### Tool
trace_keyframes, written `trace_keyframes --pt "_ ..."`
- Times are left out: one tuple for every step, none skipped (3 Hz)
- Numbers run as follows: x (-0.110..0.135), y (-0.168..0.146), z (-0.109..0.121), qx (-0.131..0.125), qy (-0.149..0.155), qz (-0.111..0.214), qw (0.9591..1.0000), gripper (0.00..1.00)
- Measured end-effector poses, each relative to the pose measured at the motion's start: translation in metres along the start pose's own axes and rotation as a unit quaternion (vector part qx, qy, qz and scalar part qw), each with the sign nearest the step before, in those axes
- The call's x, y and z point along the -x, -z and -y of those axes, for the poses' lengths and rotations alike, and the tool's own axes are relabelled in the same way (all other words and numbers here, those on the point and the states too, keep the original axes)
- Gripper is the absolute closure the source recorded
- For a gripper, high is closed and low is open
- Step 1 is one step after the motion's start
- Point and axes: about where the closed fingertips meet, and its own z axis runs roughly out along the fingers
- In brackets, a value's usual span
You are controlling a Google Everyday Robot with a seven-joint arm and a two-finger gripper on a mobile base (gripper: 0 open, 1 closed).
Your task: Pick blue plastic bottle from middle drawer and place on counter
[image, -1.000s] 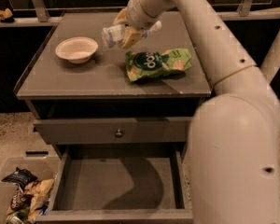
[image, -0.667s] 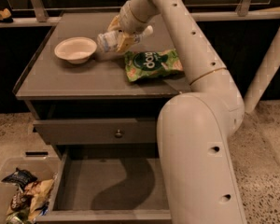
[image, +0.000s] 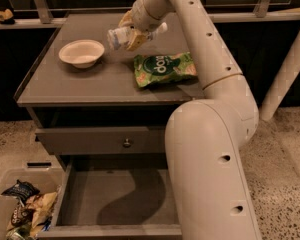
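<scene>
1. Slightly higher than a moment earlier, the blue plastic bottle (image: 116,37) is gripped by the claw (image: 131,35).
2. Both are held over the bench (image: 65,86), upper centre, between the white bowl (image: 81,52) and the green bag (image: 165,68).

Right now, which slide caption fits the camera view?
Gripper holds blue plastic bottle over counter, between white bowl and green bag; middle drawer open.

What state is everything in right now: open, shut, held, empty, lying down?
gripper: over the counter, partly open around the bottle.
blue plastic bottle: held on its side, between bowl and bag.
middle drawer: pulled open, visible floor bare.
top drawer: closed.
white bowl: upright on the counter, empty.
green snack bag: lying flat on the counter.
floor bin: open-topped, holds snack packets.
</scene>
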Motion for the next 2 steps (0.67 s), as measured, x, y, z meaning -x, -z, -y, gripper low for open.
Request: trace_keyframes --pt "0.0000 0.0000 0.0000 0.000 0.000 0.000 1.0000 0.58" --pt "0.0000 -0.0003 0.0000 0.000 0.000 0.000 1.0000 0.35"
